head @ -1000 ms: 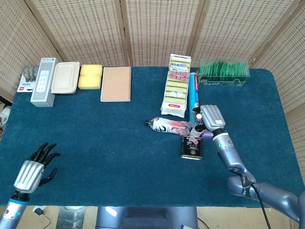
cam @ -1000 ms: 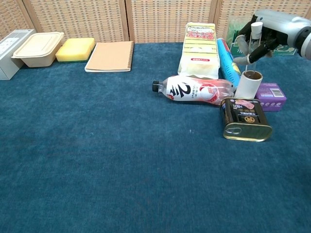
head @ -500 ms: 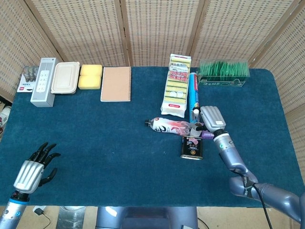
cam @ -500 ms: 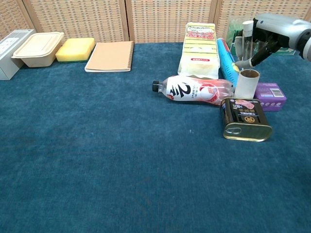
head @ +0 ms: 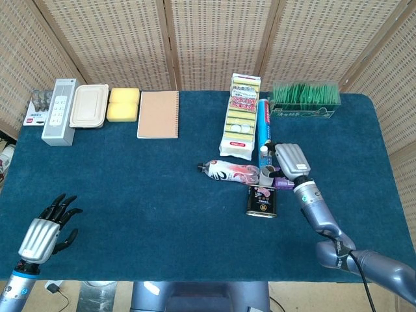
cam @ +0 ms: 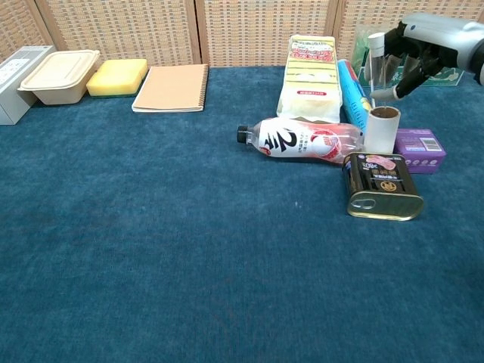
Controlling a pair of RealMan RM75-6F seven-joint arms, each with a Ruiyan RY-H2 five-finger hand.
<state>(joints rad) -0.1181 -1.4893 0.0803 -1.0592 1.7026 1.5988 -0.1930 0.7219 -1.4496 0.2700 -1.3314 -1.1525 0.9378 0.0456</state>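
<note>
One right hand (cam: 423,47) lets go of small tube (cam: 374,54) standing in cardboard roll (cam: 381,128); left hand (head: 44,233) spread, idle.

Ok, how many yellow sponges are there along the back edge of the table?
1 loose yellow sponge, between the beige lidded container and the spiral notebook. The packaged sponge stack further right holds more; their number is hard to tell.

silver-backed left hand (head: 39,237) with black fingers (head: 60,207), right hand (head: 290,160) silver-grey, glossy blue-grey jointed arms, thin black cable
</note>
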